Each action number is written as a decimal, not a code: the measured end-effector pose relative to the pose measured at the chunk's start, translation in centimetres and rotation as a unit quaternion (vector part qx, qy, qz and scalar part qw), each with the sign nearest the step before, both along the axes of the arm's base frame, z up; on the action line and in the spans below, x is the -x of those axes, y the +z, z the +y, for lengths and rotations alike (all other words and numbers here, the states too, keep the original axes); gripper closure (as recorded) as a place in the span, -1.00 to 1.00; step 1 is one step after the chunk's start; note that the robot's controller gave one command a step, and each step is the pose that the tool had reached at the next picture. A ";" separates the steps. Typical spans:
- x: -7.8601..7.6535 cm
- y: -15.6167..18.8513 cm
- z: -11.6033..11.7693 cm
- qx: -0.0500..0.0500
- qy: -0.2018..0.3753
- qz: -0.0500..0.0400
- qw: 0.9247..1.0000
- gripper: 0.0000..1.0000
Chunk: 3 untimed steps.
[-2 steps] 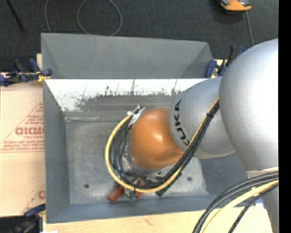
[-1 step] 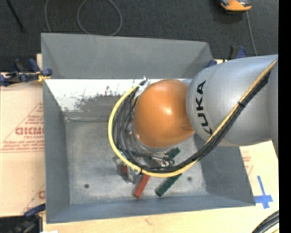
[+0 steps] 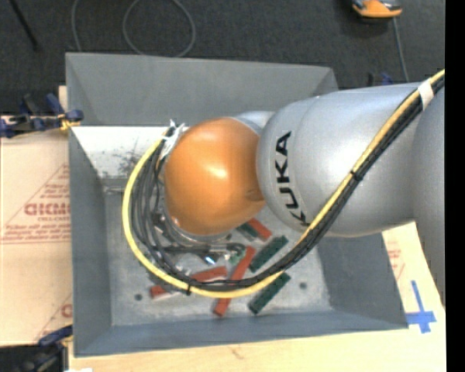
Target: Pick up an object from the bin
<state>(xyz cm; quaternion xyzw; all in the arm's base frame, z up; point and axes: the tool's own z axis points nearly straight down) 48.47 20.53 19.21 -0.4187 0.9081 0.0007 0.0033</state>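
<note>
The claw (image 3: 187,246) sits low in the bin (image 3: 85,231) under the orange cover (image 3: 209,177); whether it is released or clenched, I cannot tell. A red piece (image 3: 241,260) and a green piece (image 3: 270,293) lie near it, so I judge the pick is not yet done.

Brand: we read "KUKA" (image 3: 288,175) in black capital letters.
Where it stands: on the rounded grey casing of the arm (image 3: 325,138), just beside the orange cover (image 3: 209,177).
How it lies: we see it running up and down the casing, letters turned on their side.
Small red and green pieces (image 3: 270,291) in the bin (image 3: 217,84): too small for us to tell any writing.
</note>
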 end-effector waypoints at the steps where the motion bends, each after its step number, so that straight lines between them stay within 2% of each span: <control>1: -0.9 0.0 3.4 0.001 0.137 0.000 0.991 1.00; 2: 1.2 -4.7 2.3 0.002 0.150 0.004 0.989 1.00; 3: -3.1 -0.6 -0.2 0.003 0.337 -0.001 0.942 1.00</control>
